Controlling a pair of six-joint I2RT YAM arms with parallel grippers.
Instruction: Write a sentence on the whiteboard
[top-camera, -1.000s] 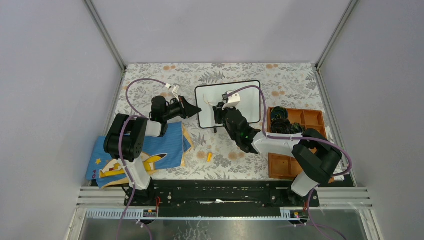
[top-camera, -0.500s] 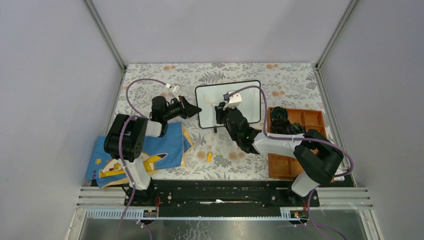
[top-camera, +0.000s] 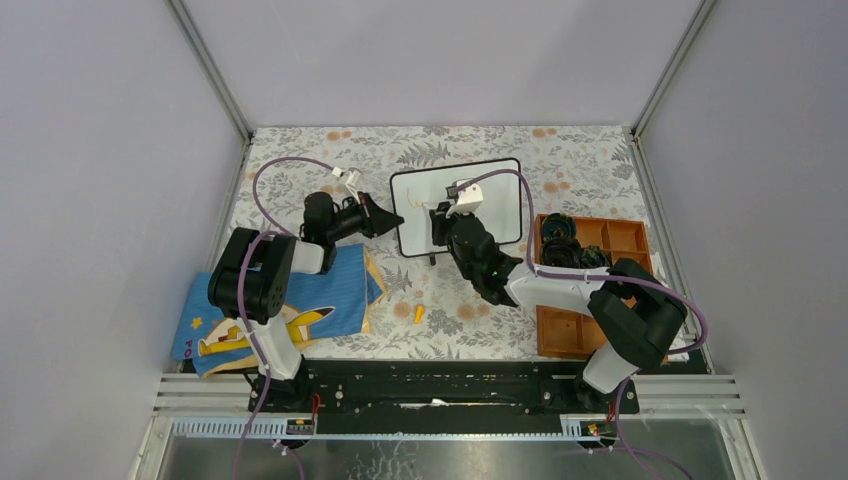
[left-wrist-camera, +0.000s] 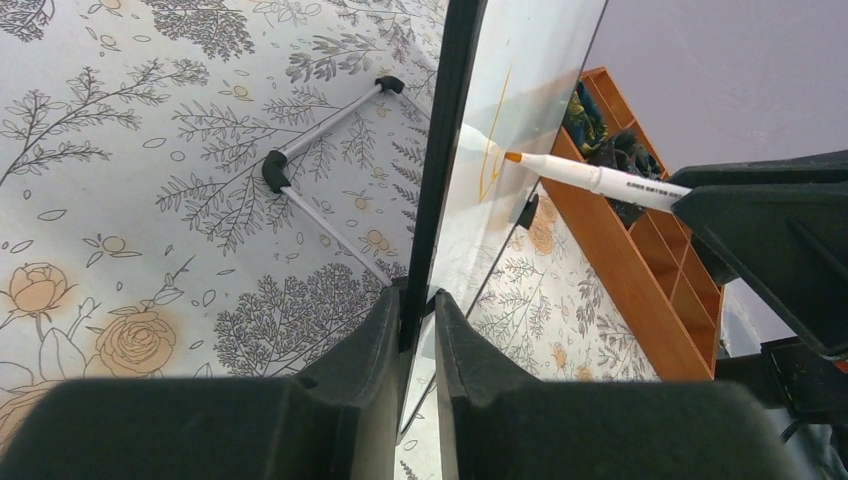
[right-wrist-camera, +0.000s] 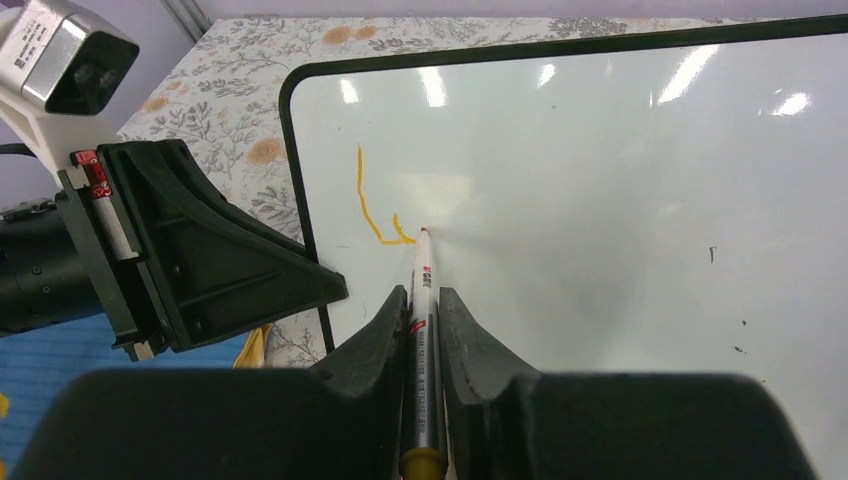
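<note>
The whiteboard (top-camera: 500, 195) stands tilted up at mid-table, white with a thin black frame (left-wrist-camera: 455, 130). My left gripper (left-wrist-camera: 418, 300) is shut on its left frame edge, near the lower corner (top-camera: 397, 220). My right gripper (right-wrist-camera: 422, 295) is shut on a white marker (right-wrist-camera: 424, 285), whose orange tip touches the board face (right-wrist-camera: 600, 200). Of the sentence, a tall orange stroke with a small hook (right-wrist-camera: 372, 215) shows near the board's left edge. The left wrist view shows the marker (left-wrist-camera: 590, 177) meeting the strokes (left-wrist-camera: 492, 170) from the right.
An orange compartment tray (top-camera: 590, 330) with dark objects (top-camera: 560, 245) lies right of the board. A blue cartoon cloth (top-camera: 300, 300) lies by the left arm. A small orange cap (top-camera: 419, 313) rests on the floral tablecloth. The board's wire feet (left-wrist-camera: 275, 170) stick out behind it.
The right gripper with the marker has crept slightly across the board. The left gripper has held still on the frame.
</note>
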